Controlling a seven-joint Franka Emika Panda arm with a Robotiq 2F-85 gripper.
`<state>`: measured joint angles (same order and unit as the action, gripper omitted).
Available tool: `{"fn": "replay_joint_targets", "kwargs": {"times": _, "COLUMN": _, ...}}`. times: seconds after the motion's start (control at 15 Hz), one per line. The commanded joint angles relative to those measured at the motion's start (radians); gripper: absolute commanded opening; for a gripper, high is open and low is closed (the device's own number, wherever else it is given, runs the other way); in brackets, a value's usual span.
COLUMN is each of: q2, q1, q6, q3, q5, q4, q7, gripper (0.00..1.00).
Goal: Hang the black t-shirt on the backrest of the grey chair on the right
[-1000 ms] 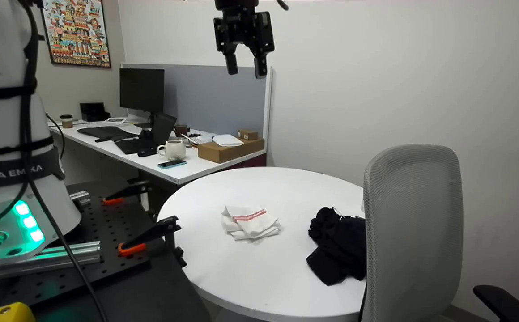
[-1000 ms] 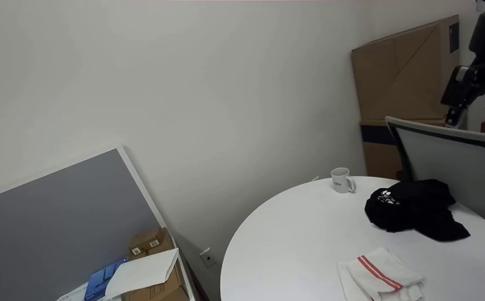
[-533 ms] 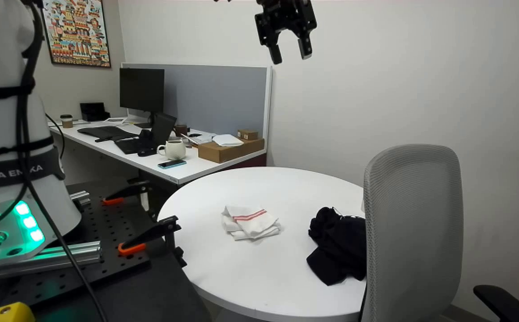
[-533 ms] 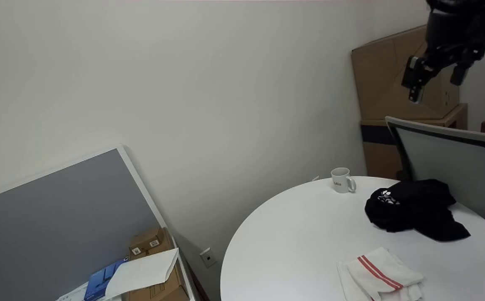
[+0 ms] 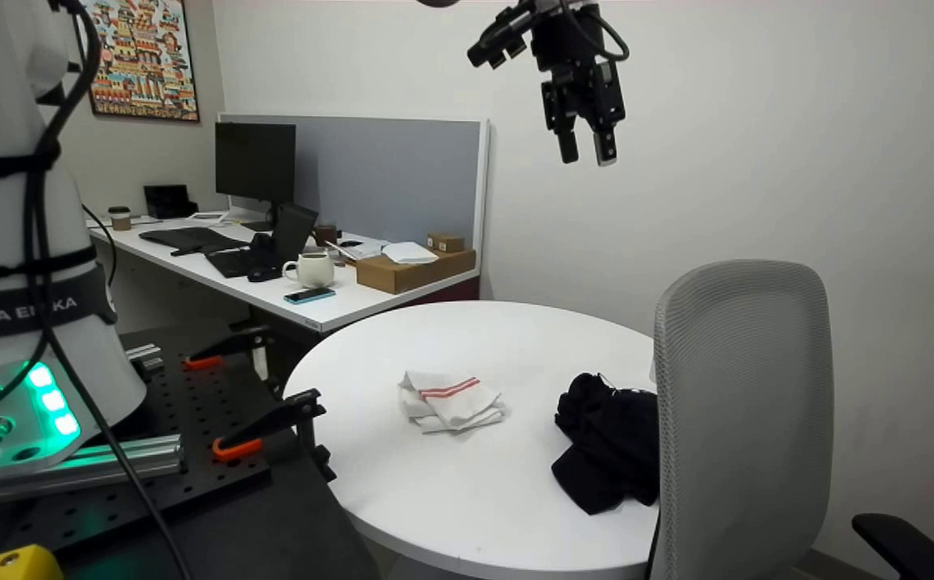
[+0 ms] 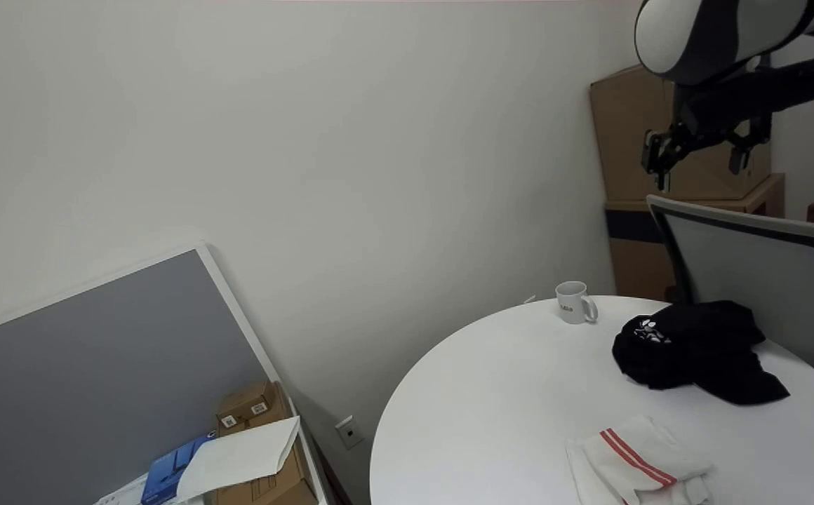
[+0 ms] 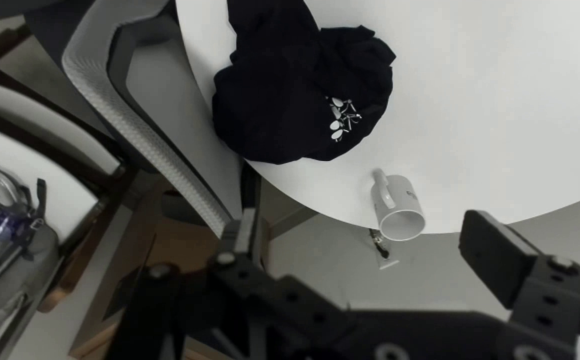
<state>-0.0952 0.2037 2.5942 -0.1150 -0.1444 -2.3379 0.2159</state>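
Note:
The black t-shirt (image 5: 610, 447) lies crumpled on the white round table in both exterior views (image 6: 695, 351), beside the grey chair (image 5: 745, 419). The chair's backrest (image 6: 751, 273) stands at the table's edge. In the wrist view the t-shirt (image 7: 280, 95) shows a white print, and the chair's top edge (image 7: 135, 135) runs along its left. My gripper (image 5: 588, 159) is high above the table, pointing down, open and empty. It also shows in an exterior view (image 6: 699, 179) above the backrest's height. In the wrist view the fingers (image 7: 357, 230) are wide apart with nothing between them.
A white mug (image 6: 574, 303) stands near the table's far edge, close to the t-shirt. A white cloth with red stripes (image 5: 452, 401) lies on the round table (image 5: 435, 499). Cardboard boxes (image 6: 631, 140) stand behind the chair. A desk (image 5: 338, 310) with a monitor is beyond.
The gripper has moved right in one exterior view and left in the other exterior view, ending at about the same height. It stays open. The t-shirt, chair and cloth have not moved.

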Motion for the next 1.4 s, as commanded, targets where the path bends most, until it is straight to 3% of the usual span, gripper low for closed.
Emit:
{"fn": "replay_joint_targets", "kwargs": {"times": 0.0, "q2": 0.167, "q1": 0.002, "q6": -0.005, "q3": -0.014, "q5": -0.006, "q4": 0.136, "q7": 0.189, "gripper": 1.00}}
{"fn": "replay_joint_targets", "kwargs": {"times": 0.6, "q2": 0.405, "q1": -0.090, "q6": 0.019, "q3": -0.104, "q5": -0.015, "q4": 0.244, "q7": 0.489, "gripper": 1.00}}
{"fn": "replay_joint_targets", "kwargs": {"times": 1.33, "q2": 0.654, "q1": -0.138, "q6": 0.171, "q3": -0.192, "q5": 0.047, "q4": 0.329, "q7": 0.526, "gripper": 1.00}}
